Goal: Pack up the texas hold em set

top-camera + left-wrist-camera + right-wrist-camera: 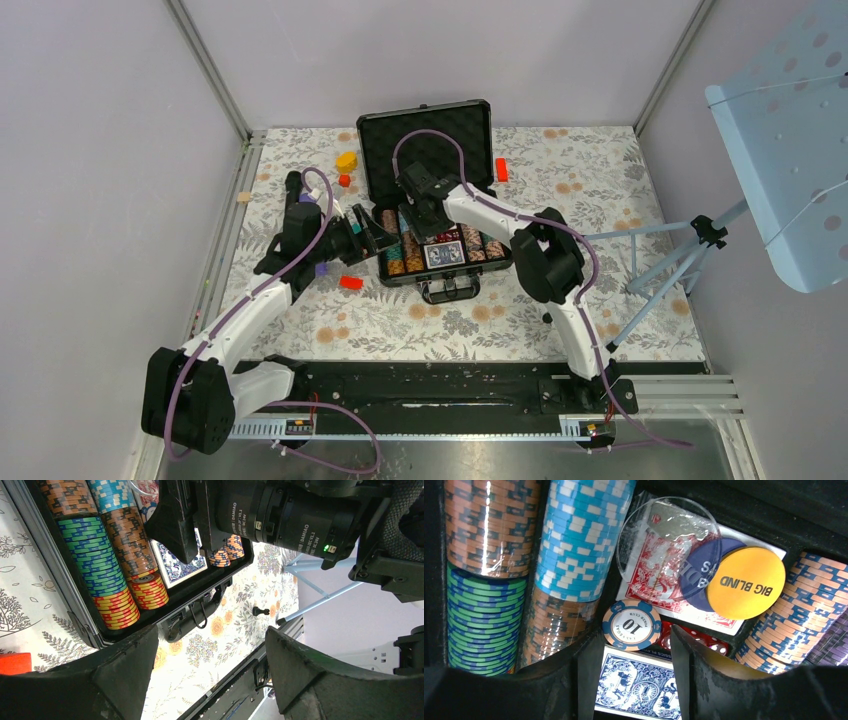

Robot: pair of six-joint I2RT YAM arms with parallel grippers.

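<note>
The black case lies open mid-table, its foam-lined lid standing at the back. Rows of striped chips fill its base, along with a blue card deck, a red deck, red dice and a yellow "BIG BLIND" button. My right gripper is open, low over the blue deck. A single "10" chip lies flat at its fingertips. My left gripper is open and empty, just outside the case's left wall.
A red block lies left of the case front. A yellow block and a small red one sit left of the lid, and another red block sits right of it. A blue polka-dot ironing board stands at the right.
</note>
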